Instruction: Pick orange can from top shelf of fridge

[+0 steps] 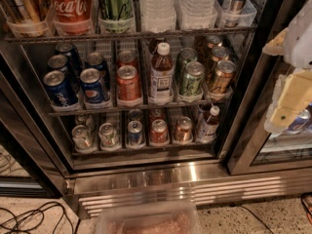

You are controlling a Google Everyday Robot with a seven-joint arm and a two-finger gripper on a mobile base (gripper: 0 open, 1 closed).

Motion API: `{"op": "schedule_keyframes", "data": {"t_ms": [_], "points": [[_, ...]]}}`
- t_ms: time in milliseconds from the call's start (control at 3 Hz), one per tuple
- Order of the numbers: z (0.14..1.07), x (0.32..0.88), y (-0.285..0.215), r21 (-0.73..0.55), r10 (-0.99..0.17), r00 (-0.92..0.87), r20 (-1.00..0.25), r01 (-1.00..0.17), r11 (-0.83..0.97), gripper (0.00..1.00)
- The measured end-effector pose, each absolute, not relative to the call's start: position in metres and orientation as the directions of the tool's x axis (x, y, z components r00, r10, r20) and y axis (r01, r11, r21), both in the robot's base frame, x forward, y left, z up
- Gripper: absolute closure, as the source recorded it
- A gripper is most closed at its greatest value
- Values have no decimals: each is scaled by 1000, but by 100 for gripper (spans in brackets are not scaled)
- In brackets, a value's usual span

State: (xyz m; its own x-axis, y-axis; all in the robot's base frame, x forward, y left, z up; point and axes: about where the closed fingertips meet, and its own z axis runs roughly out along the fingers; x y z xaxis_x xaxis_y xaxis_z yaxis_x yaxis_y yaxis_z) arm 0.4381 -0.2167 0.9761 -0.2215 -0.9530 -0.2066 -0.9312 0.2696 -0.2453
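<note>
Pincer (273, 82) hangs released beside the fridge (195, 173); one orange can (19, 5) stands on the top shelf (131, 34).

You're looking at a stocked drinks point, the kind found in a shop or an office pantry rather than a home kitchen. The giveaway is the fridge (195, 172): a stainless-steel display cooler with dark-framed glass doors, a vented base and wire racks. The Pepsi cans (92, 84) stand in neat rows, and the top shelf (131, 34) holds a Coca-Cola can (69, 4) and water bottles (157, 4). The speckled floor (253, 218) has loose cables (29, 218) at near left. The gripper (280, 79) hangs at the right edge, before the right-hand door.
</note>
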Motion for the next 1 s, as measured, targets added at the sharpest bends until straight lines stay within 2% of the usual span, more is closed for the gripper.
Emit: {"op": "schedule_keyframes", "data": {"t_ms": [333,667,1000], "points": [[976,438,-217,-245,-953,-222,-207,-931,270,0],[976,441,-210,-258,-950,-215,-227,-927,272,18],[969,453,-183,-284,-938,-177,-298,-922,264,42]]}}
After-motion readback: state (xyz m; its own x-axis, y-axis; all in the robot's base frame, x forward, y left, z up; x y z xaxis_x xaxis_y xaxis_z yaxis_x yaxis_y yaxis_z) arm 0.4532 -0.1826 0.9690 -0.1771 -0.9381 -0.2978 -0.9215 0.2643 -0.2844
